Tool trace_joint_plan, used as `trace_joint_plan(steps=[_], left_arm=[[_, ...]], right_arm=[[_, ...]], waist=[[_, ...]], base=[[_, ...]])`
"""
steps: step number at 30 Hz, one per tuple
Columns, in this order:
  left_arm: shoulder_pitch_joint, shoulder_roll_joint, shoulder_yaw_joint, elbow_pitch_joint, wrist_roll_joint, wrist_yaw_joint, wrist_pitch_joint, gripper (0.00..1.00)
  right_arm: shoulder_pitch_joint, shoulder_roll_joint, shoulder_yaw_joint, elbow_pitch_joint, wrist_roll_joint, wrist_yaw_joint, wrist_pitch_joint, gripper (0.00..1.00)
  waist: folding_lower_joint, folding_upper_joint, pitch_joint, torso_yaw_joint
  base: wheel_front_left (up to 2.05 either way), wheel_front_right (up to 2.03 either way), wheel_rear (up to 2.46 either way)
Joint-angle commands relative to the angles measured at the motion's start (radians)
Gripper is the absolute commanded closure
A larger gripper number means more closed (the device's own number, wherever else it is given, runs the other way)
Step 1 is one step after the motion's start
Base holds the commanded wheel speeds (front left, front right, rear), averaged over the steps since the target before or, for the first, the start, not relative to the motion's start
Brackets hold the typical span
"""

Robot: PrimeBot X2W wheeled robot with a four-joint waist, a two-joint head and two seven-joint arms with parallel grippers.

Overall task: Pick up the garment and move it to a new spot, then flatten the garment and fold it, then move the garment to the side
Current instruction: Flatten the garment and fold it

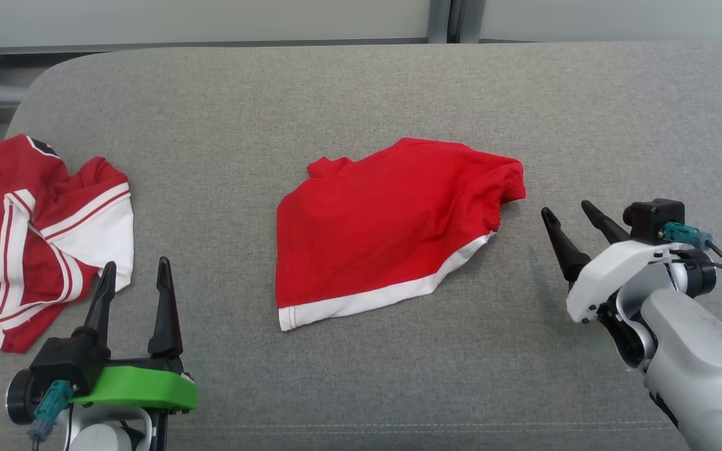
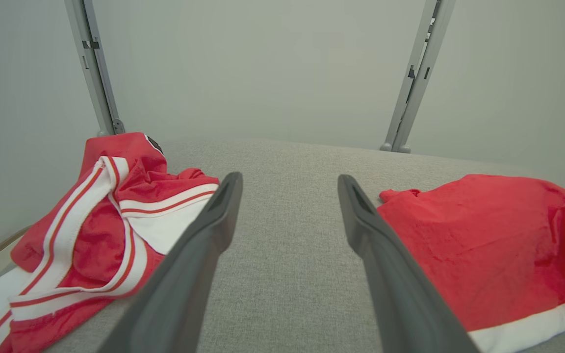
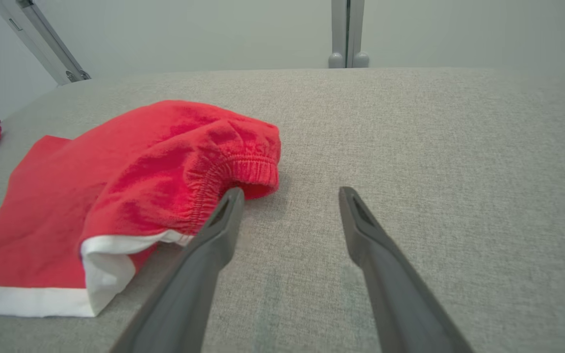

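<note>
The grey padded surface (image 1: 361, 94) spreads before me, a coarse woven cloth with rounded far corners; on its middle lies the garment (image 1: 386, 225), bright red soft knit, spread nearly flat in a rough triangle, with a white band along its near hem and a gathered elastic edge bunched at its right end; that bunched end lies just beside my right gripper (image 1: 568, 210), up and to the left of the fingertips, with a strip of bare grey between them in the head view; my right fingers stand spread apart, holding nothing; a second garment (image 1: 41, 238), red with white stripes and crumpled, sits at the left edge, near my left gripper (image 1: 136, 266); its dark tapered fingers are also wide apart and empty.
</note>
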Motion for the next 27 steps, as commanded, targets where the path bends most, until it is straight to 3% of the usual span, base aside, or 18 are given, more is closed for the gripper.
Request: trace_joint_plan(steps=[1, 8, 17, 27], left_arm=[[0.010, 0.002, 0.002, -0.006, 0.003, -0.001, -0.002, 0.00], [0.024, 0.002, 0.016, -0.018, 0.007, -0.001, -0.002, 0.00], [0.070, 0.002, 0.062, -0.051, 0.018, 0.009, -0.002, 0.00], [0.130, 0.024, 0.114, -0.057, 0.070, 0.004, -0.002, 0.00]], right_arm=[[0.022, -0.003, -0.010, -0.011, 0.002, -0.001, -0.007, 0.00], [0.103, 0.014, -0.111, -0.093, -0.054, -0.001, -0.034, 0.00], [0.266, 0.100, -0.365, -0.291, -0.251, -0.001, -0.036, 0.00], [0.380, 0.165, -0.477, -0.373, -0.372, -0.001, -0.036, 0.00]], waist=[[0.0000, -0.0001, -0.005, -0.008], [0.0000, -0.0001, -0.023, -0.033], [0.0000, -0.0001, -0.066, -0.060], [0.0000, -0.0001, -0.125, -0.079]], base=[[0.00, 0.00, 0.00], [0.00, 0.00, 0.00], [0.00, 0.00, 0.00], [0.00, 0.00, 0.00]])
